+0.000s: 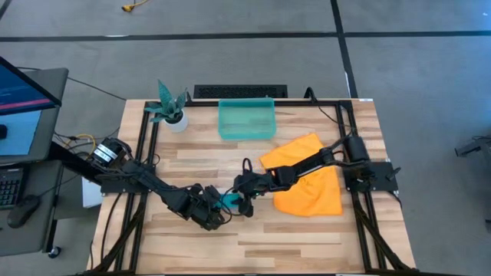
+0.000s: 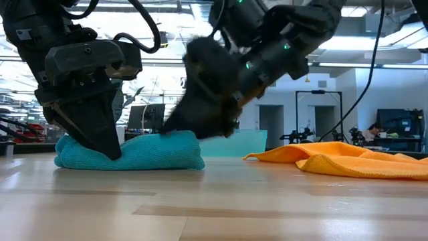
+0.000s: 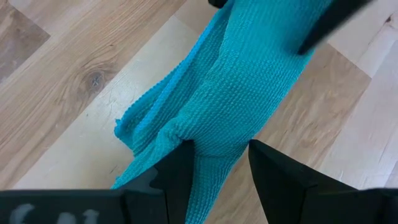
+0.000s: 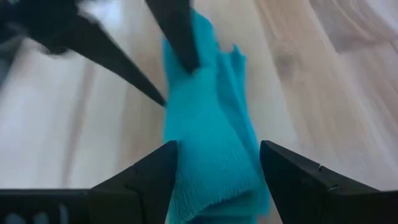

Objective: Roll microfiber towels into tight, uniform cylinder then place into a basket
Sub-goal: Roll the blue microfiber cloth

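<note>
The left gripper (image 3: 219,163) was partly open at one end of the teal towel (image 3: 236,93), a fold of cloth lying between its two fingers (image 3: 180,171). The right gripper (image 4: 217,165) was held open, its fingers (image 4: 155,168) standing on either side of the towel's other end without pressing it. Both grippers were met near the front middle of the table (image 1: 307,245), the towel (image 1: 229,201) lying between them.

The teal towel was seen as a long, loosely bunched roll with a waffle-like weave, flattened on the wood and uneven at its edges (image 2: 144,152). The orange towel (image 1: 307,180) was spread in a rumpled sheet under the right arm, apart from the teal one. The basket (image 1: 246,119) was placed at the far edge, beside a potted plant (image 1: 170,107).
</note>
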Controlling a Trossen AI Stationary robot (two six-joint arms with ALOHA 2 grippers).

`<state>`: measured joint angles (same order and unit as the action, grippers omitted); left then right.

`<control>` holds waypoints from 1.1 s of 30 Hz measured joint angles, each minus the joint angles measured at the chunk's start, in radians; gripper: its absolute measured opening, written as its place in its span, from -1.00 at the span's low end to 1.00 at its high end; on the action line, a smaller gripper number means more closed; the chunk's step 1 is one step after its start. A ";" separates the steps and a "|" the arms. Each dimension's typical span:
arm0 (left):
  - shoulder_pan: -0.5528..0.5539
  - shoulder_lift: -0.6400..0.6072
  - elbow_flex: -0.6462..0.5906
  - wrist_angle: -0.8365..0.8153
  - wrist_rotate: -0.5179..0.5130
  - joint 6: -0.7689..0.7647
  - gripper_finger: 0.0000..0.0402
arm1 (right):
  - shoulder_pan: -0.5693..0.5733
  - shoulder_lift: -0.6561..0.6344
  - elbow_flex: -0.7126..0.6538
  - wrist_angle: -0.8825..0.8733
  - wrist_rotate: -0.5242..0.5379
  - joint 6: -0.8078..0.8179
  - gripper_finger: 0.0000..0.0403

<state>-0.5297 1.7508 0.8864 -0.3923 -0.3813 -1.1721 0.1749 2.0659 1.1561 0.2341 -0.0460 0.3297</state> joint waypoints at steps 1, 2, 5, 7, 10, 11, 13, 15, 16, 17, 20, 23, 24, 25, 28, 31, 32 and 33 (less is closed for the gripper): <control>0.000 0.000 0.000 0.000 0.000 0.000 -0.24 | -0.003 0.011 0.013 -0.028 0.003 0.000 0.27; 0.000 0.000 0.000 0.000 0.000 0.000 -0.24 | -0.006 0.022 0.030 -0.048 0.005 0.000 0.27; 0.000 0.000 0.000 0.001 0.000 0.000 -0.24 | -0.009 0.049 0.061 -0.122 0.007 0.002 0.27; 0.000 0.000 0.000 0.002 0.000 0.000 -0.24 | -0.009 0.065 0.080 -0.151 0.011 0.002 0.27; 0.000 0.000 0.000 0.001 0.000 0.001 -0.24 | -0.009 0.074 0.097 -0.179 -0.003 0.004 0.27; 0.000 0.000 0.000 0.002 0.000 0.001 -0.24 | -0.009 0.074 0.100 -0.187 -0.005 0.010 0.26; 0.000 0.000 0.000 0.001 0.000 0.001 -0.24 | -0.009 0.075 0.100 -0.196 -0.005 0.015 0.23; 0.000 0.000 0.000 0.001 0.000 0.004 -0.24 | -0.009 0.073 0.099 -0.201 -0.014 0.017 0.15; 0.000 0.000 0.000 0.000 -0.001 0.014 -0.24 | -0.010 0.072 0.099 -0.204 -0.024 0.018 0.09; 0.000 0.000 0.000 0.001 -0.001 0.030 -0.24 | -0.011 0.072 0.099 -0.205 -0.037 0.019 0.02; 0.000 0.000 0.000 0.000 -0.014 0.070 -0.24 | -0.011 0.078 0.099 -0.208 -0.065 0.022 -0.24; 0.000 0.000 0.006 -0.006 -0.019 0.093 -0.24 | -0.013 0.078 0.099 -0.210 -0.098 0.024 -0.52; 0.000 0.000 0.013 -0.017 -0.020 0.103 -0.24 | -0.013 0.079 0.099 -0.211 -0.109 0.024 -0.61; -0.001 0.002 0.021 -0.030 -0.023 0.111 -0.24 | -0.013 0.079 0.099 -0.211 -0.113 0.024 -0.70; -0.002 0.005 0.059 -0.097 -0.025 0.143 -0.24 | -0.018 0.079 0.097 -0.212 -0.117 0.024 -0.88; -0.004 0.005 0.109 -0.183 -0.032 0.176 -0.24 | -0.023 0.079 0.097 -0.212 -0.122 0.030 -0.88; -0.008 0.005 0.125 -0.211 -0.045 0.183 -0.24 | -0.025 0.079 0.096 -0.212 -0.123 0.038 -0.88; -0.015 0.005 0.140 -0.242 -0.059 0.187 -0.24 | -0.026 0.079 0.096 -0.212 -0.125 0.045 -0.87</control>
<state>-0.5445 1.7557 1.0266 -0.6341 -0.4405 -0.9849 0.1486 2.1448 1.2526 0.0217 -0.1707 0.3746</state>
